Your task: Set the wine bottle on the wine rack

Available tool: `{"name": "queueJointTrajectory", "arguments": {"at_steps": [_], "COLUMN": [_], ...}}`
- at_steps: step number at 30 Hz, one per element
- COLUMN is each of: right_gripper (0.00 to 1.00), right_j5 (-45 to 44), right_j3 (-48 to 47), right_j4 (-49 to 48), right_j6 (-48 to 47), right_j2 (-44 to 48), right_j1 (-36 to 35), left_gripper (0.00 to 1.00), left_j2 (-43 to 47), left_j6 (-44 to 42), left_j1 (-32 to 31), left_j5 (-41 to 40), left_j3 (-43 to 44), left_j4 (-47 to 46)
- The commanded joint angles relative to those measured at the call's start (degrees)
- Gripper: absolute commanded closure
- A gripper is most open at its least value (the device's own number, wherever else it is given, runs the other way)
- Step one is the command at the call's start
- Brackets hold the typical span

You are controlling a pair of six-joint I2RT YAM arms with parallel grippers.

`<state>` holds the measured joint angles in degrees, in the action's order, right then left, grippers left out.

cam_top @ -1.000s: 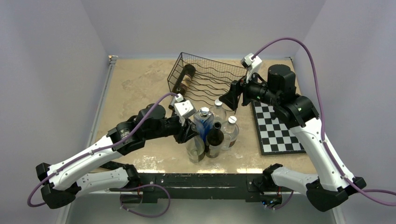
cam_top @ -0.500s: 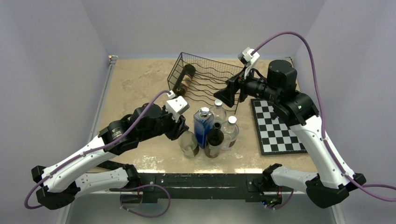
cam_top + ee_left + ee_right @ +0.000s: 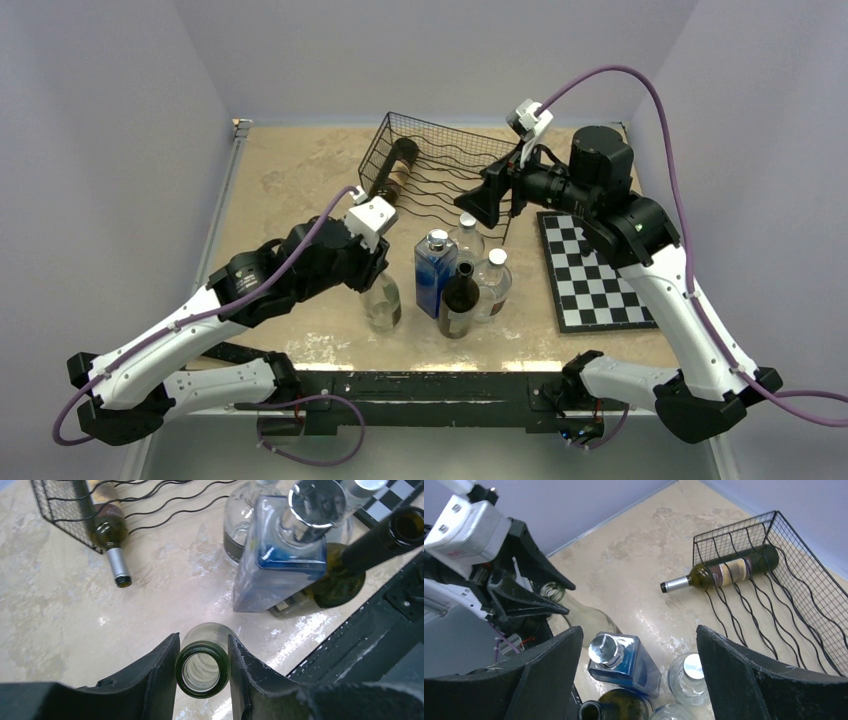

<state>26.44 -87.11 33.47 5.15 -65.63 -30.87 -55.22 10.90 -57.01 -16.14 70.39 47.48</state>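
Bottle (image 3: 383, 305) clamped at neck inside left tool (image 3: 202, 639)

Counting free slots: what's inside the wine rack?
One dark wine bottle lies in the wine rack, end cradle, neck poking out. Other cradles look bare; the right gripper hides one corner.

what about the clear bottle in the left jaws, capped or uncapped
Uncapped. The left wrist view looks straight down into the bare, open mouth of the clear bottle, gripped at the neck by the left gripper. No cap or cork shows.

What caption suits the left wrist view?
Left gripper clamps the neck of the clear bottle; blue bottle and wine rack beyond.
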Motion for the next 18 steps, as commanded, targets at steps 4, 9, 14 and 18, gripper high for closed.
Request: {"name": "queueJointTrajectory", "arguments": {"at_steps": [4, 9, 14, 18], "right_gripper": [0.08, 0.05, 0.05, 0.05], "right_j5": [5.3, 6.9, 8.7, 8.3], "right_j3": [-3.2, -3.0, -2.5, -1.8], "right_j4": [-8.1, -12.1, -15.7, -20.0], "right_j6": [-1.6, -2.8, -2.7, -1.5], "right_j2": [-0.1, -0.7, -2.3, -4.9], "right_j1": [-3.1, -7.0, -10.5, -14.6], "left_gripper": [1.00, 1.00, 1.00, 1.00], "left_j2": [-3.4, -6.7, -9.8, -10.9], "left_j6": [2.3, 2.6, 3.4, 5.1], "left_j1": [1.9, 3.5, 5.3, 8.0], "left_j5": [-9.9, -11.2, -12.2, -11.6], "left_j3": [15.4, 23.4, 31.6, 35.0], "left_j4": [-0.8, 4.5, 9.2, 11.1]}}
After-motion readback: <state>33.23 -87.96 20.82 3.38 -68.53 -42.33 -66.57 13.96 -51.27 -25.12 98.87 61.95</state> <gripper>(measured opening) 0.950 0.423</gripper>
